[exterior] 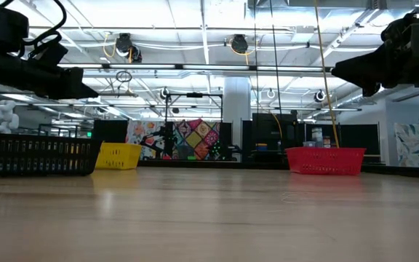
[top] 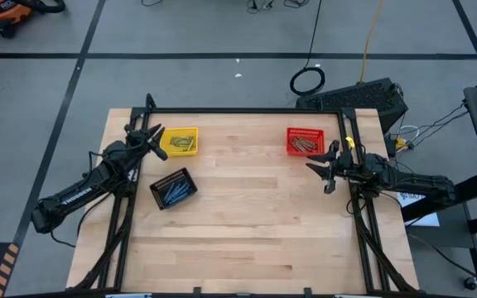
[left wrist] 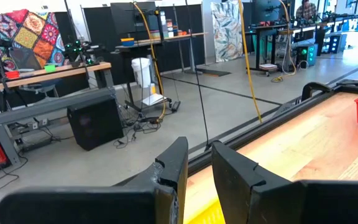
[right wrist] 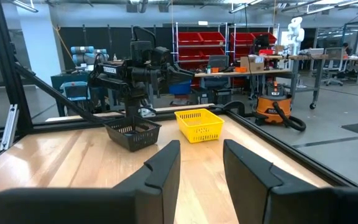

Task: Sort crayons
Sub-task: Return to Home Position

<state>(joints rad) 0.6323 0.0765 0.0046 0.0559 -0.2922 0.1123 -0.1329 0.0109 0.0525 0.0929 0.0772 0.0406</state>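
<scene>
Only overhead, crayons show inside baskets, hidden low

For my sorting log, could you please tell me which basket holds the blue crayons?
The black basket, askew and nearest the front, holds the blue crayons; the yellow basket and red basket stand farther back.

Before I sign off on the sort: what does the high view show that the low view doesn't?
Only the high view: thin yellow crayons, blue crayons and brown crayons lying inside the baskets, plus the left gripper and right gripper seen open. Only the low view: the room beyond. Both: the black mesh basket, yellow mesh basket and red mesh basket on the wooden table.
</scene>
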